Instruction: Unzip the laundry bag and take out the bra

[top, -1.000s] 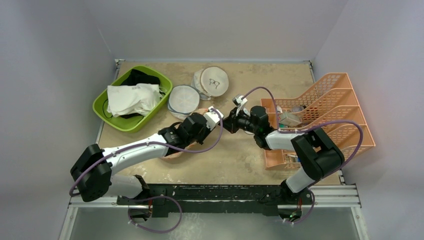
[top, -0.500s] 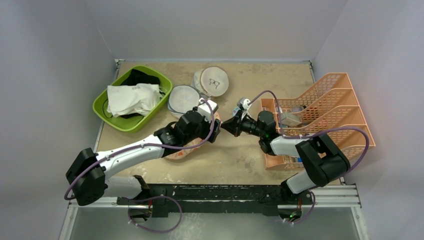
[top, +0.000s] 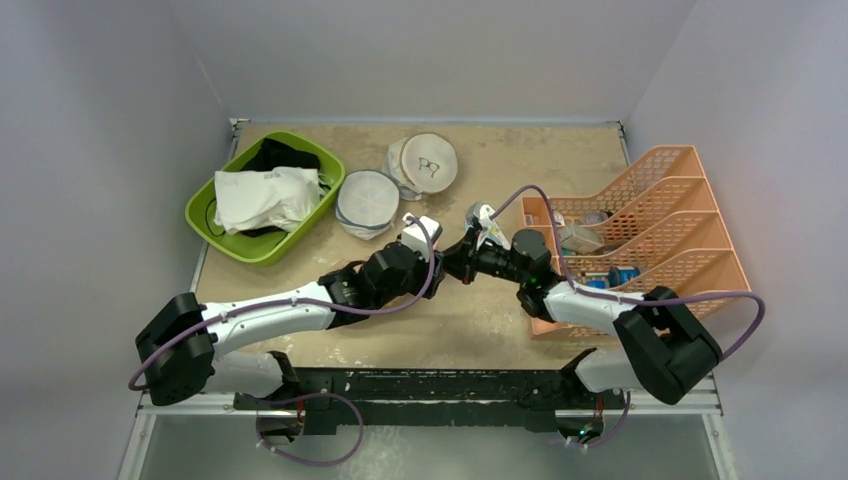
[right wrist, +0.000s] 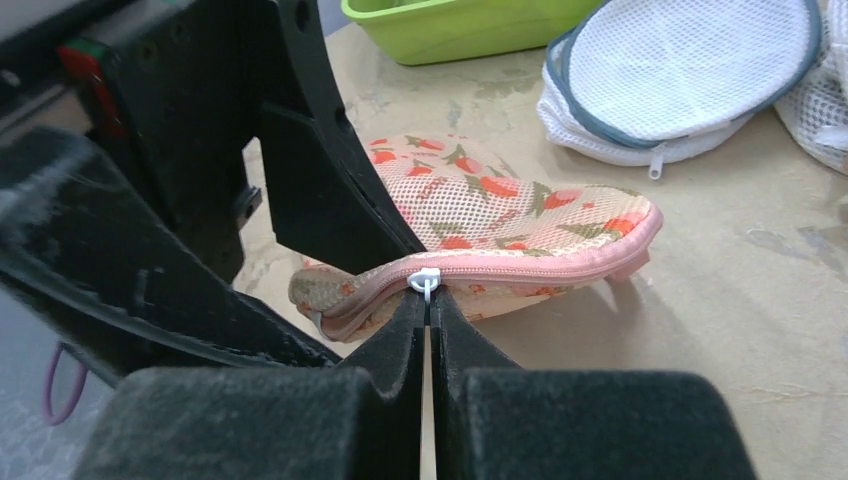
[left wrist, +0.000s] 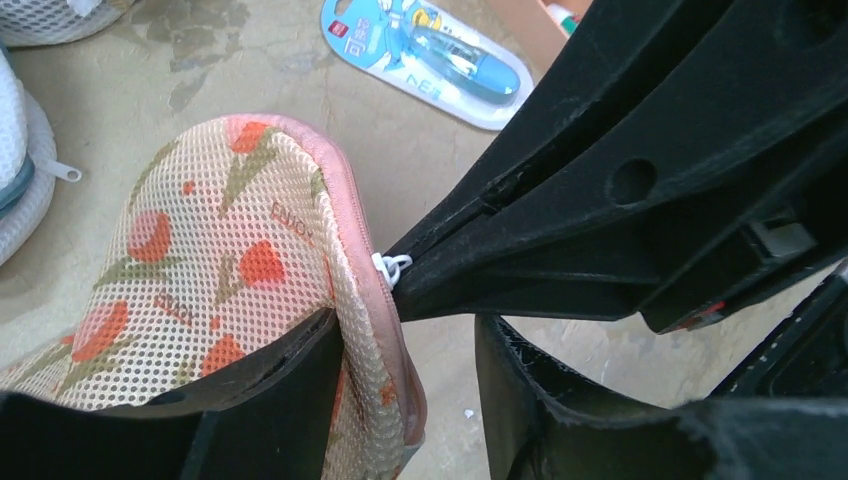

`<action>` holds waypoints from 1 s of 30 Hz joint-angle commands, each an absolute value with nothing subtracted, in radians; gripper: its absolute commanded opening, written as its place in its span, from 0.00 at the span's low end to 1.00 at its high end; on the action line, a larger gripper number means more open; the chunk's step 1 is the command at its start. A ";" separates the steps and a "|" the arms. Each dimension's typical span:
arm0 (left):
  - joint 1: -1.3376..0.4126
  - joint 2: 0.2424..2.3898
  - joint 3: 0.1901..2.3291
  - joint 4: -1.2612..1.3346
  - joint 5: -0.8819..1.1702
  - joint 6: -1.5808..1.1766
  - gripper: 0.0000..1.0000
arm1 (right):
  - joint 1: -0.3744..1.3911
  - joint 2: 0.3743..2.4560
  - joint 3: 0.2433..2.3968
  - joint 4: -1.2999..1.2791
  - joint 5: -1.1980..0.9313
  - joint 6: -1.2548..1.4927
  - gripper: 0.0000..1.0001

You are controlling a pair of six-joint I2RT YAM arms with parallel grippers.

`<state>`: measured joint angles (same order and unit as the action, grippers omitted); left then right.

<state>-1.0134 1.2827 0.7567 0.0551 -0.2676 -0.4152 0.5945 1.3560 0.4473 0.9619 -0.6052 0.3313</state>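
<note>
A: So, where is the peanut-shaped pinkish-beige mesh laundry bag with orange-red flowers?
B: In the centre of the right wrist frame, on the tan table.
A: The right gripper?
B: Clenched on the small white zipper pull at the bag's pink edge.
A: And the left gripper?
B: Released. Its fingers stand apart astride that pink edge, at the lower middle of its frame.

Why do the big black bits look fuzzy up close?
Right wrist view: the right gripper sits too near the lens, so it blurs; the laundry bag is sharp. Left wrist view: the left gripper blurs likewise. Top view: even light, no glare.
</note>
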 commanded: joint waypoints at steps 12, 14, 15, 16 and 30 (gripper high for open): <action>-1.064 1.196 0.784 -0.039 -0.366 -0.383 0.13 | 0.640 1.153 0.403 0.761 -0.462 0.366 0.00; -1.066 1.179 0.787 -0.059 -0.354 -0.372 0.10 | 0.637 1.132 0.392 0.739 -0.418 0.369 0.00; -1.065 1.170 0.787 -0.063 -0.349 -0.367 0.08 | 0.636 1.126 0.388 0.729 -0.402 0.368 0.00; -1.066 1.163 0.788 -0.068 -0.348 -0.362 0.05 | 0.631 1.122 0.382 0.726 -0.394 0.370 0.00; -1.066 1.151 0.852 -0.025 -0.329 -0.328 0.00 | 0.422 1.165 0.301 0.811 -0.569 0.434 0.00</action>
<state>-1.0691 1.1584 0.7902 -0.0933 -0.2840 -0.3561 0.4416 1.1995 0.3054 0.7967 -0.5373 0.4538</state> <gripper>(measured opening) 0.044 0.007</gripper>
